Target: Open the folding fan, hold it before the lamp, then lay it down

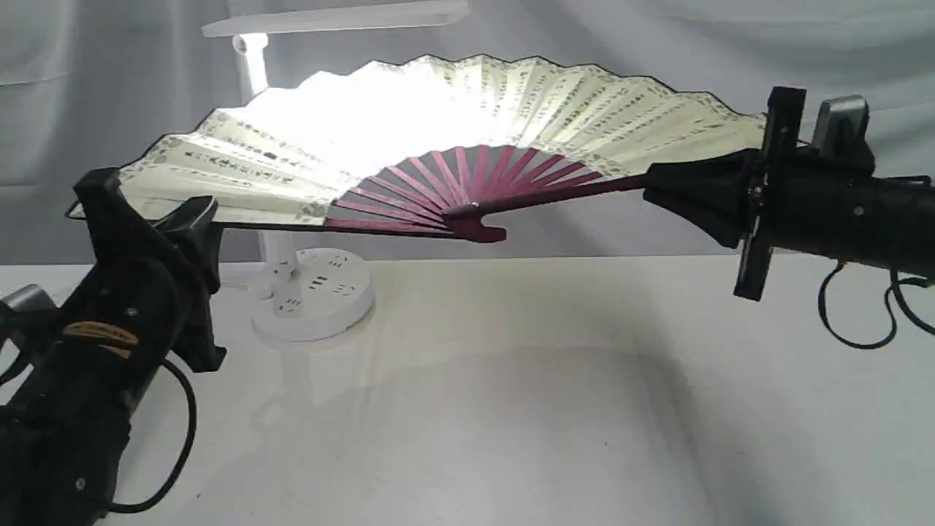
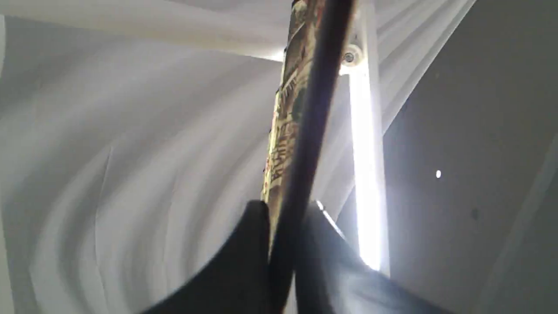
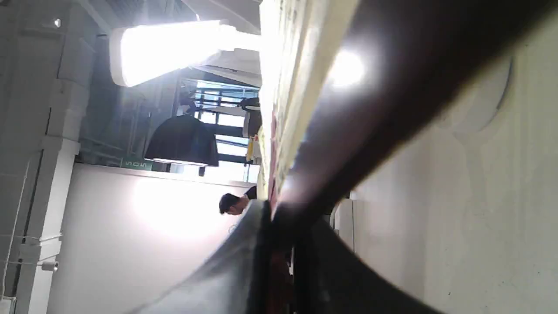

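The folding fan (image 1: pixel 453 124) is spread wide in the air above the table, its cream calligraphy leaf glowing where the lamp shines through, maroon ribs meeting at a pivot near the middle. My left gripper (image 1: pixel 182 219) is shut on the fan's left outer rib; in the left wrist view its fingers pinch the dark rib (image 2: pixel 301 174). My right gripper (image 1: pixel 661 186) is shut on the right outer rib (image 3: pixel 348 122). The white lamp (image 1: pixel 256 66) stands behind the fan, its bar head above the leaf and its round base (image 1: pixel 314 296) on the table.
A white table (image 1: pixel 511 409) lies below the fan, with a grey draped curtain (image 1: pixel 730 44) behind. Black cables hang under both arms. The lamp's lit bar (image 3: pixel 170 50) shows in the right wrist view.
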